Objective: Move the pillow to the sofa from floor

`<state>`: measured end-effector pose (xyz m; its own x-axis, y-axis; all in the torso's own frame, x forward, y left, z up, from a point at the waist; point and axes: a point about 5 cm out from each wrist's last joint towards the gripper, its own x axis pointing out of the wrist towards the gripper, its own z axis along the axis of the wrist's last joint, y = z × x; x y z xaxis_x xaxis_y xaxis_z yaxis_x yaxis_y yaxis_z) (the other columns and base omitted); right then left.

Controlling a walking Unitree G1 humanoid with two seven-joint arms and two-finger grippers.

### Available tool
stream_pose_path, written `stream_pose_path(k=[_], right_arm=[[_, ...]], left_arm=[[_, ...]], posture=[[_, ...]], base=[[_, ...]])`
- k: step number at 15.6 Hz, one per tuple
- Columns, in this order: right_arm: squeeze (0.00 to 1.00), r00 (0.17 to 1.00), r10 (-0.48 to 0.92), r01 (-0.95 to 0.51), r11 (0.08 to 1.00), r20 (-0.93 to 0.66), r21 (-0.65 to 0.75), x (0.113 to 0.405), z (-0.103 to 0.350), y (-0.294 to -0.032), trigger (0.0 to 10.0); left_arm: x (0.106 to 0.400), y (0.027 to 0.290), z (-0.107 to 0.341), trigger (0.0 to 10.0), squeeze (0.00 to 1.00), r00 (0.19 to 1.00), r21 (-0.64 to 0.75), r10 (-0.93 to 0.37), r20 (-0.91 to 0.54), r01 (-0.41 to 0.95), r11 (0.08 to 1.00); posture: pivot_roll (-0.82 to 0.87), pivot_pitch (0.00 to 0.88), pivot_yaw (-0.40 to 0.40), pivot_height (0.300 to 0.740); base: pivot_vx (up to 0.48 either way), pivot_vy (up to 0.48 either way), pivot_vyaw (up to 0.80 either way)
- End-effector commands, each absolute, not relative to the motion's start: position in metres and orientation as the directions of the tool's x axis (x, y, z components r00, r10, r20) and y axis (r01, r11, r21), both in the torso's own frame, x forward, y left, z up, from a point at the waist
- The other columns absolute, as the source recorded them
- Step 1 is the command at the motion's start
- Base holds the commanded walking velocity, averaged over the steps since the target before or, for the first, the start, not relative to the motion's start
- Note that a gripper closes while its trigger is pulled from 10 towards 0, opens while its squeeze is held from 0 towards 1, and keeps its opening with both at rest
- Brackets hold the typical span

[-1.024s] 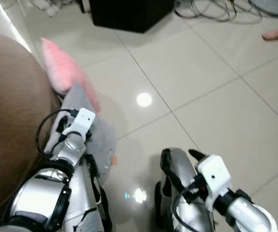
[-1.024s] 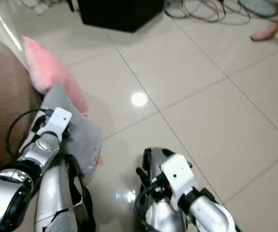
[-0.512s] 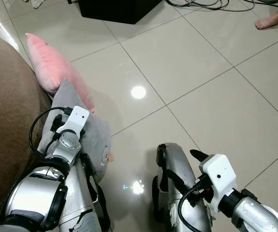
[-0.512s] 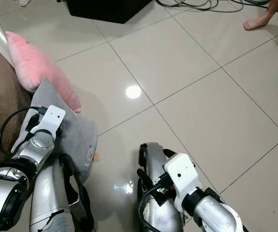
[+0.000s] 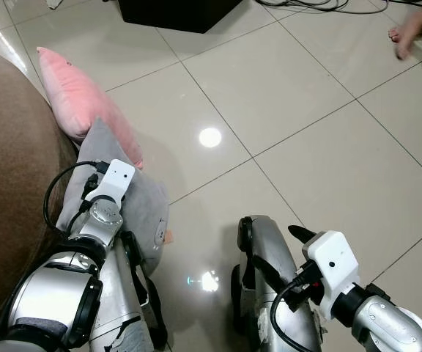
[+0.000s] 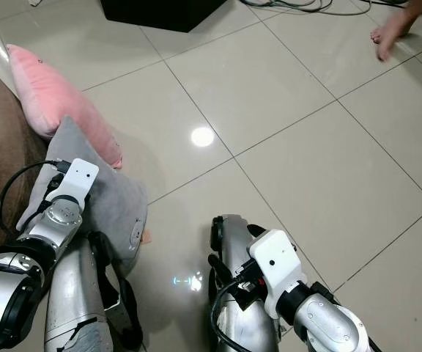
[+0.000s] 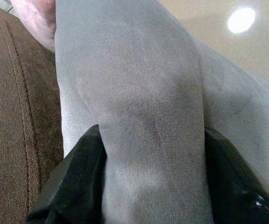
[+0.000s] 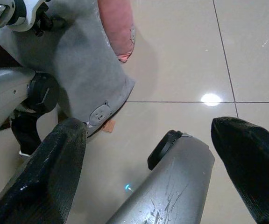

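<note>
A grey pillow rests on the floor beside my left leg, against the front of the brown sofa. My left gripper is shut on the grey pillow, and the cloth bulges between its two black fingers. A pink pillow lies on the tiled floor behind the grey one, leaning on the sofa. My right gripper hangs low by my right leg, open and holding nothing.
A black box stands at the back, with loose cables on the floor to its right. A person's bare foot is at the far right. My silver right leg is below. Glossy tiles stretch ahead and to the right.
The camera shifted a little over the first half second, then steadied. The person's foot at the far right is moving. My left gripper keeps its hold on the grey pillow.
</note>
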<state>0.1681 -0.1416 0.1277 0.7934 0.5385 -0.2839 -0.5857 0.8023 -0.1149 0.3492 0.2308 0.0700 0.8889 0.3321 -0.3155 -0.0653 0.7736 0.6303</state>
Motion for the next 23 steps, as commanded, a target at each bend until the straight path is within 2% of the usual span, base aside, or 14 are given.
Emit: stream_pose_path(k=[1,19,23], right_arm=[[0.0,0.789,0.538,-0.587,0.803,-0.295,-0.106,0.1639,0.1287,-0.1437,10.0],[0.0,0.789,0.542,-0.592,0.797,-0.289,-0.12,0.1685,0.129,-0.1471,10.0],[0.0,0.789,0.539,-0.591,0.797,-0.294,-0.124,0.1679,0.1292,-0.1492,10.0]], left_arm=[[0.3436,0.2322,0.0616,0.0,0.0,0.871,0.624,0.344,-0.351,-0.056,0.779],[0.3427,0.2307,0.0595,0.0,0.0,0.87,0.602,0.336,-0.362,-0.057,0.797],[0.3435,0.2264,0.0588,0.0,0.0,0.87,0.55,0.319,-0.376,-0.068,0.833]], posture=[[-0.28,0.331,-0.07,0.511],[-0.29,0.297,-0.078,0.511],[-0.3,0.294,-0.084,0.511]], base=[[0.0,0.0,0.0],[0.0,0.0,0.0],[0.0,0.0,0.0]])
